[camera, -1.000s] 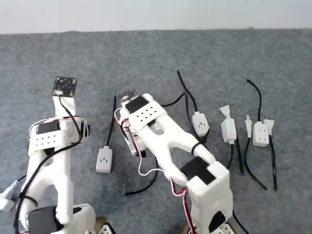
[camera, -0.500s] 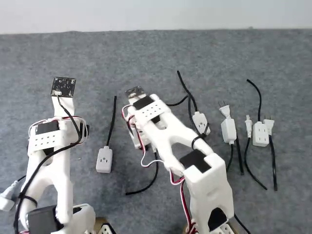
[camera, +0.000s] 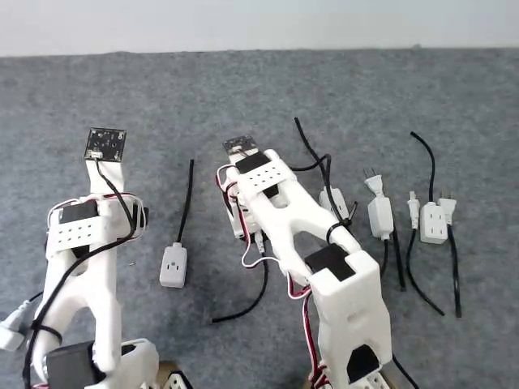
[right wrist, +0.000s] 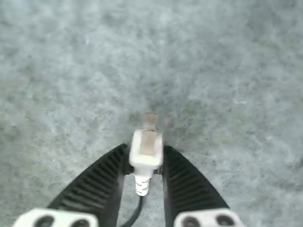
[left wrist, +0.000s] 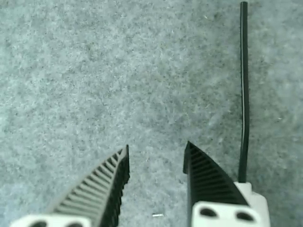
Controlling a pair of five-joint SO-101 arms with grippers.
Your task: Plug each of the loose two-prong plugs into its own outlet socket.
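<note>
High view: the right arm (camera: 284, 215) covers only a little of one outlet socket (camera: 329, 198) near the middle of the table (camera: 405, 89); a white piece (camera: 10, 334) at the near left corner is cut by the frame edge, type unclear. Right wrist view: the held plug (right wrist: 147, 146) has blurred prongs, and its cord (right wrist: 137, 212) runs out of frame. Left wrist view: the black cord (left wrist: 244, 94) has one end just inside the top of the frame, and the other end joins a white socket partly hidden behind a finger (left wrist: 208, 182) of the left gripper (left wrist: 156, 156).

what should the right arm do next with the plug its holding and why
Probably carry the plug toward the outlet socket lying beside the left arm and line its prongs up with the slots. The right gripper is shut on the plug over bare carpet, and that socket's face looks free.
</note>
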